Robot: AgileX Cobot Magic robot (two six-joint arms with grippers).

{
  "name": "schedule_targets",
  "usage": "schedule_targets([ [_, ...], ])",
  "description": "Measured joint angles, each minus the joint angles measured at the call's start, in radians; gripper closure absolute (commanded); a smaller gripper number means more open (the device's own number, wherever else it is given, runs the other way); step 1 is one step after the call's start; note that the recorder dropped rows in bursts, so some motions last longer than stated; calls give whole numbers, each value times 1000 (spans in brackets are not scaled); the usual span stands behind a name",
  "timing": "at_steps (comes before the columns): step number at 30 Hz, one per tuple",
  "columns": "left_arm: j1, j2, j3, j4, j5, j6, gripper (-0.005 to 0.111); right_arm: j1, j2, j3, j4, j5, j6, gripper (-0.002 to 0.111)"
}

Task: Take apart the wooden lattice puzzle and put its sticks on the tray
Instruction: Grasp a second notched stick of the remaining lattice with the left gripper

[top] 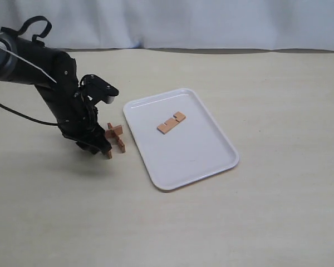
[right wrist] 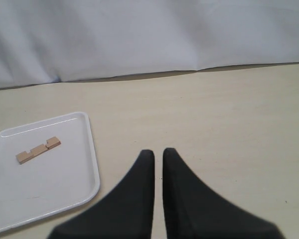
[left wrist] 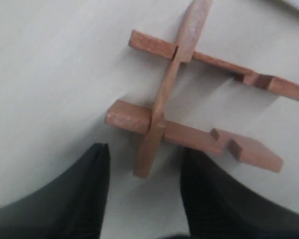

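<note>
What is left of the wooden lattice puzzle (top: 116,136) lies on the table just left of the tray (top: 196,153): two parallel slats joined by one cross slat (left wrist: 162,99). My left gripper (top: 103,149) is low over it and open. In the left wrist view the cross slat's near end sits between the fingertips of that gripper (left wrist: 145,150), with a gap on both sides. One loose notched stick (top: 171,123) lies flat on the tray, also seen as the stick (right wrist: 38,149) on the tray (right wrist: 55,191). My right gripper (right wrist: 158,152) is shut and holds nothing.
A white cloth backdrop (top: 211,22) runs along the table's far edge. The left arm's black body and cables (top: 39,67) stand over the table's left side. The right arm is outside the exterior view.
</note>
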Motion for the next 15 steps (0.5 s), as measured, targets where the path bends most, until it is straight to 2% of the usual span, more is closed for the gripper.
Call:
schedule_targets([
  [3, 0, 2, 0, 0, -16, 4, 103, 0, 0, 0, 0, 0, 0, 102],
  [4, 0, 2, 0, 0, -17, 4, 107, 0, 0, 0, 0, 0, 0, 102],
  [15, 0, -44, 0, -4, 24, 30, 107, 0, 0, 0, 0, 0, 0, 102],
])
